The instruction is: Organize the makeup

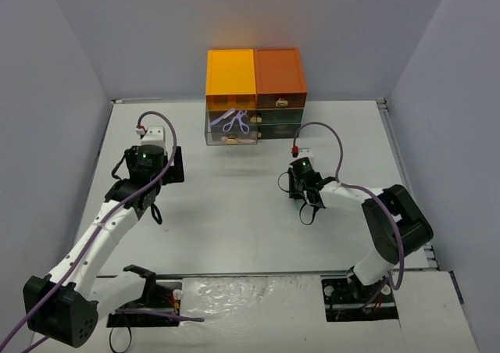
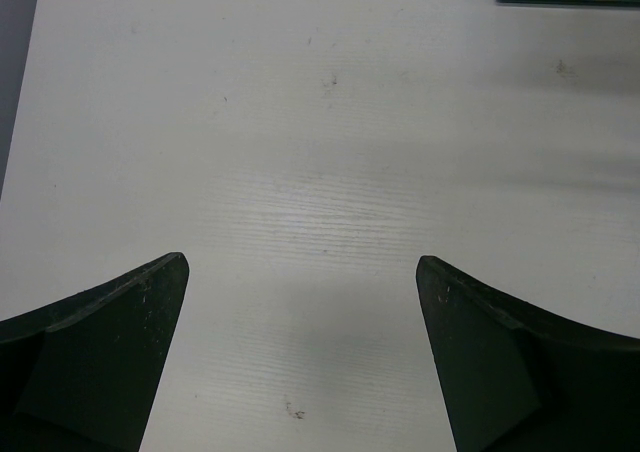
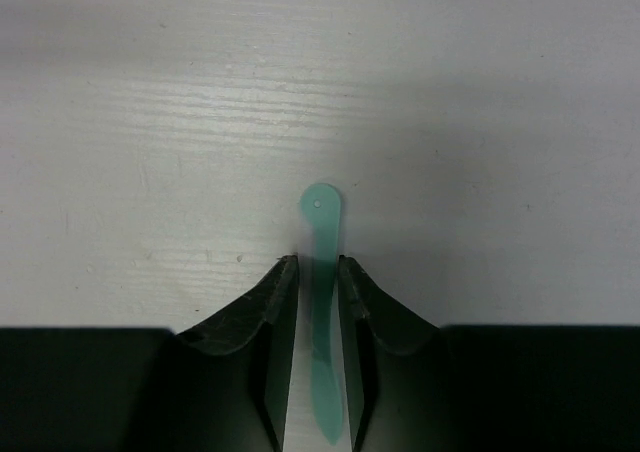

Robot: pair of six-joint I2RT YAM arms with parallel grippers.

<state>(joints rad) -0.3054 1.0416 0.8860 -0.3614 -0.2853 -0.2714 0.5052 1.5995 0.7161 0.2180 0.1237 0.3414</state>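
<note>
- Makeup first: a mint stick [image 3: 320, 212] sits in my right gripper [image 3: 317, 262], running lengthwise between the two fingers.
- My right hand is narrow, its fingers [image 3: 250, 317] drawn in on either side of the stick, and at their tips they look pressed against its edges.
- The stick's rounded end, with a small hole in it, pokes out just ahead of my fingertips. Its thinner tail reaches back between the fingers toward my wrist.
- Under that hand lies the white table [image 3: 150, 122]. I cannot tell whether the stick is resting on it or lifted just off it.
- From the top view the stick is hidden beneath my right hand.
- My left gripper [image 2: 300, 262] is spread wide and holds nothing. Its two dark fingers [image 2: 130, 312] stand well apart, with only bare tabletop between them and ahead of them.
- At the far edge of the left wrist view, off to one side, a dark teal corner of something just shows. I cannot tell what it is.
- Well ahead of both hands, at the back of the table, stands the orange-and-dark drawer box [image 1: 255, 76].
- A purple scissor-like curler [image 1: 236, 122] shows through the clear front of that box, on the side nearer my left hand.
- My two hands are well apart from each other, the left out to its own side and the right nearer the middle of the table.
</note>
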